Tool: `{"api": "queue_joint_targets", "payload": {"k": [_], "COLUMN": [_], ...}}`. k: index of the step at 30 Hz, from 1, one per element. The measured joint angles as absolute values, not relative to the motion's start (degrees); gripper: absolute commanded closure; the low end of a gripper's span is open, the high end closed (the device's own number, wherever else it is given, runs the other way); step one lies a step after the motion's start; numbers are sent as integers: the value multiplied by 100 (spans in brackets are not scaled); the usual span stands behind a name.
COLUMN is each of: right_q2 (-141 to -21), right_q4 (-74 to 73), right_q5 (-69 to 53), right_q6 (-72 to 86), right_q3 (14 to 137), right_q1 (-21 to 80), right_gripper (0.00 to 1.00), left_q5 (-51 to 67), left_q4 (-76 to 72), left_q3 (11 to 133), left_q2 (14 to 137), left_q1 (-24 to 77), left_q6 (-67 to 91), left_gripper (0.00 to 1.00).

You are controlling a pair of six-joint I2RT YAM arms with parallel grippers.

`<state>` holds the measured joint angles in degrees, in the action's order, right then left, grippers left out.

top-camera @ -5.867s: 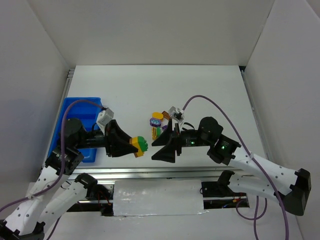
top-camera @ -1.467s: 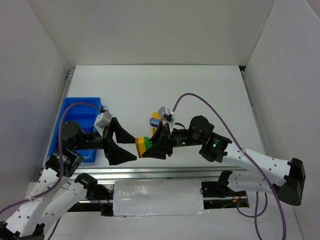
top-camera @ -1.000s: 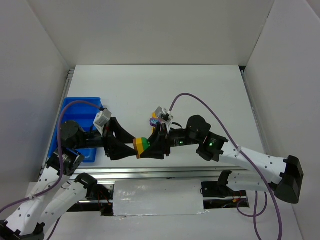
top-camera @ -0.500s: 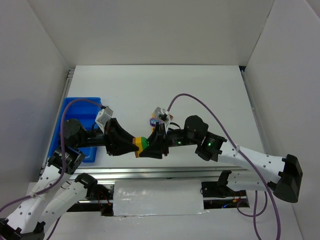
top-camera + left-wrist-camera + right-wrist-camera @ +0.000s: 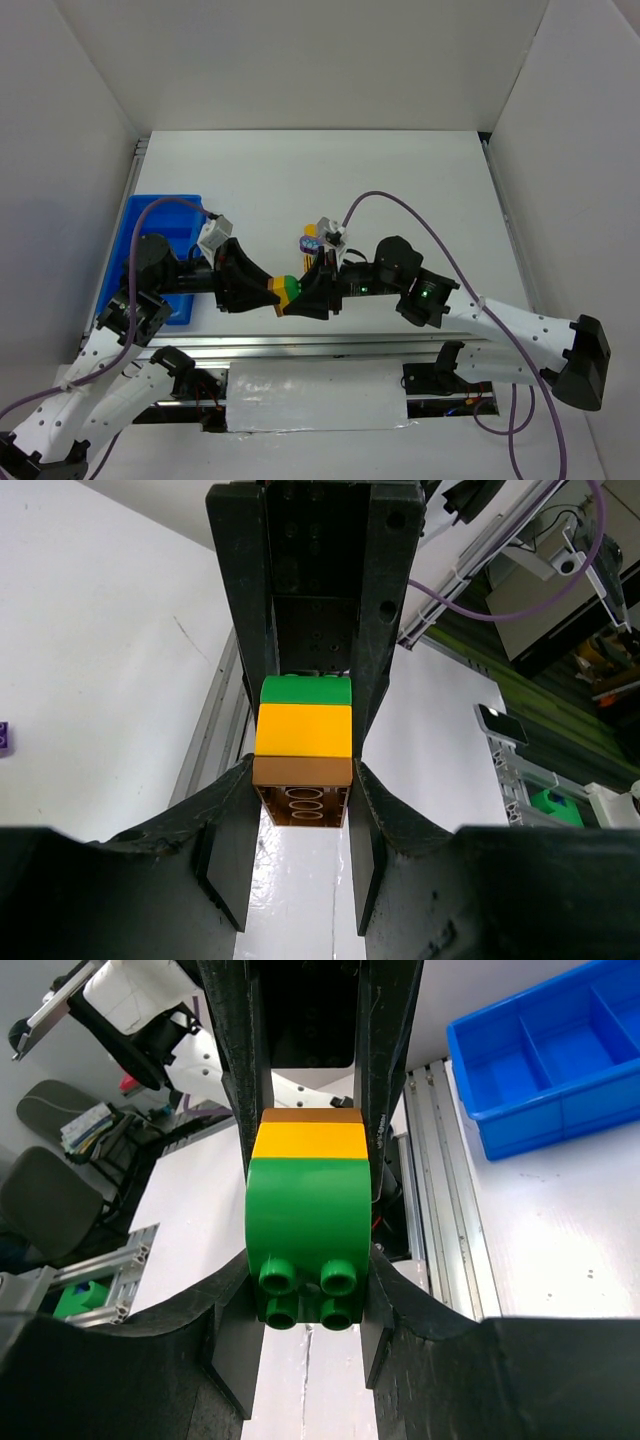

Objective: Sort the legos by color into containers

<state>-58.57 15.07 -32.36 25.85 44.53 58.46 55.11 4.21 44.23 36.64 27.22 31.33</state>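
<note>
1. Top view: the left gripper reaches in from 9 o'clock and the right gripper from 3 o'clock. The two meet tip to tip above the near edge of the table.
2. Between the tips we see a stack of three joined legos, lying on its side and gripped at both ends.
3. Left wrist view: counting outward from the camera, the stack runs brown brick, yellow brick, green brick. The hollow underside of the brown brick faces this camera.
4. The left jaws are clenched on the two side faces of the brown brick.
5. Right wrist view: the right jaws are clenched on the sides of the green brick, whose four studs face this camera. The left jaws show beyond, flanking the brown end.
6. The tray lies at 9 o'clock from the stack, well apart from it and partly covered by the left arm.
7. The loose legos sit on the table near the stack, at 1 o'clock from it. They are half hidden by the right wrist and appear to be purple and yellow.
8. A purple brick lies on the table at the 9 o'clock edge of the left wrist view.
</note>
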Motion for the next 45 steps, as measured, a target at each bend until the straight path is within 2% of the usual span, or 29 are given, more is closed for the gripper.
{"api": "queue_joint_targets", "payload": {"k": [20, 23, 27, 32, 38, 41, 45], "right_q2": [-5485, -5308, -4880, -4694, -4676, -4659, -4584], "right_q4": [1568, 1229, 873, 659, 617, 607, 604], "right_q5": [-3492, -3124, -2626, -2423, -2429, -2475, -2567], "right_q6": [2606, 2504, 2390, 2324, 2329, 2329, 2333], "right_q3": [4294, 4294, 4272, 4270, 4143, 4069, 3964], "right_q1": [5426, 5349, 5041, 4971, 4971, 4971, 4971], "right_gripper": [100, 100, 100, 100, 100, 100, 100], "left_q5": [5778, 5076, 3465, 685, -1396, -1776, -1975], "left_q4": [764, 1299, 2029, 3065, 3583, 3479, 2781], "left_q3": [4497, 4858, 5544, 6576, 6805, 6713, 6580], "left_q2": [3503, 3586, 3955, 5175, 6359, 6604, 7312], "left_q1": [2709, 2709, 2711, 2423, 408, -438, -913], "left_q6": [2910, 2709, 2587, 2982, 4012, 4473, 4982], "left_gripper": [100, 100, 100, 100, 100, 100, 100]}}
